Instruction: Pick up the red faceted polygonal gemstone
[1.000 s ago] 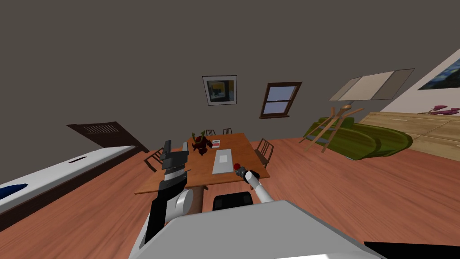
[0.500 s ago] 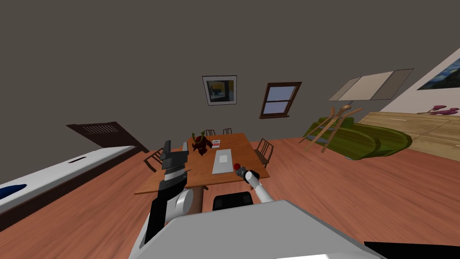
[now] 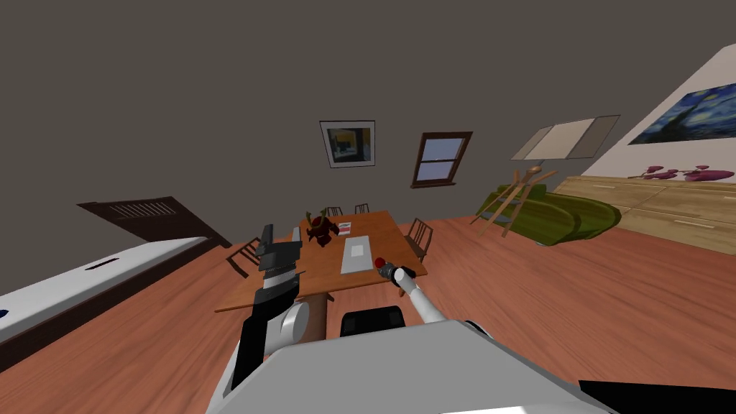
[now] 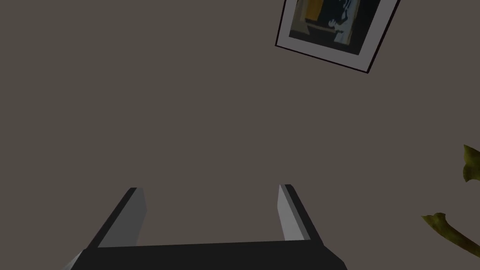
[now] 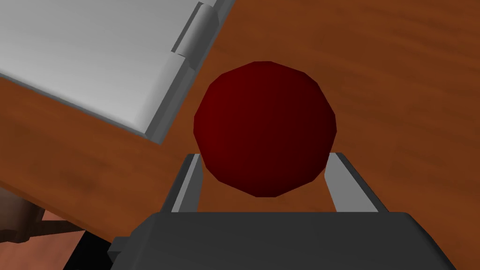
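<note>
The red faceted gemstone (image 5: 265, 129) sits between the two fingers of my right gripper (image 5: 265, 157), which press its sides. In the head view the gemstone (image 3: 379, 263) shows as a small red ball at the tip of my right gripper (image 3: 383, 267), over the brown wooden table (image 3: 323, 269) near its front right corner. Whether the stone touches the tabletop I cannot tell. My left gripper (image 3: 282, 236) is raised over the table's left side; its fingers (image 4: 136, 211) stand open with nothing between them.
A flat grey hinged slab (image 5: 93, 51) lies on the table beside the stone, also in the head view (image 3: 356, 255). A dark red plant (image 3: 322, 231) stands further back. Chairs (image 3: 420, 241) ring the table, the black shape near me is part of my own body, and a green sofa (image 3: 568, 215) is at the right.
The whole head view has shifted, so my head or torso has moved; the room's right side slid left. The right gripper stays shut on the gemstone, and the left arm has not moved.
</note>
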`<state>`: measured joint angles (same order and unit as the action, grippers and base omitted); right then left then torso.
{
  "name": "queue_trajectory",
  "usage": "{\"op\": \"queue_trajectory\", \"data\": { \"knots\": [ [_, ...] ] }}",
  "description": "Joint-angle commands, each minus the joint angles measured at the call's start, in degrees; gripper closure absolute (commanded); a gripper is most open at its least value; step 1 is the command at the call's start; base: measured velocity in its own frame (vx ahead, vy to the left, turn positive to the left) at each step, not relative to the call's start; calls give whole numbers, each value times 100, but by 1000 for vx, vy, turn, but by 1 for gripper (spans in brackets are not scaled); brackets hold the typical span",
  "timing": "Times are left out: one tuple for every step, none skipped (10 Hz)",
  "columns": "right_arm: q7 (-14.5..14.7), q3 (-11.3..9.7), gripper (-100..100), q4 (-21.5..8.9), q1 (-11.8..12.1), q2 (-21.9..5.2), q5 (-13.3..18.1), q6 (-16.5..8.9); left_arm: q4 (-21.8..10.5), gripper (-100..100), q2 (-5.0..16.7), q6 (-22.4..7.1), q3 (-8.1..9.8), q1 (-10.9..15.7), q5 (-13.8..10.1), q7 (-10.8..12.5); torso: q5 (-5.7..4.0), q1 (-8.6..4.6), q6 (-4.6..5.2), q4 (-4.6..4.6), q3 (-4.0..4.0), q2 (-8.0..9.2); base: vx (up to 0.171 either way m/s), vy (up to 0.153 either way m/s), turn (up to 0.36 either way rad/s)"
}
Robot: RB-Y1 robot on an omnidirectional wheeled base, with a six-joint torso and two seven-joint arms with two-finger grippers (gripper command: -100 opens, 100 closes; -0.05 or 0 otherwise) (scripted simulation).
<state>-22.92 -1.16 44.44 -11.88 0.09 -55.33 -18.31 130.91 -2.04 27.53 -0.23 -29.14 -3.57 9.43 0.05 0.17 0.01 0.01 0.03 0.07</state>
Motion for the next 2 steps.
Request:
{"op": "queue_trajectory", "data": {
  "knots": [
    [0,0,100,0,0,0,0,0,0,0,0,0,0,0,0,0,0,0,0,0,0,0,-31,22,-17],
    [-8,3,0,-1,-6,-6,0,-21,0,0,0,0,0,0,0,0,-2,-8,-1,-2,-6,-11,-7,5,3]
  ]
}}
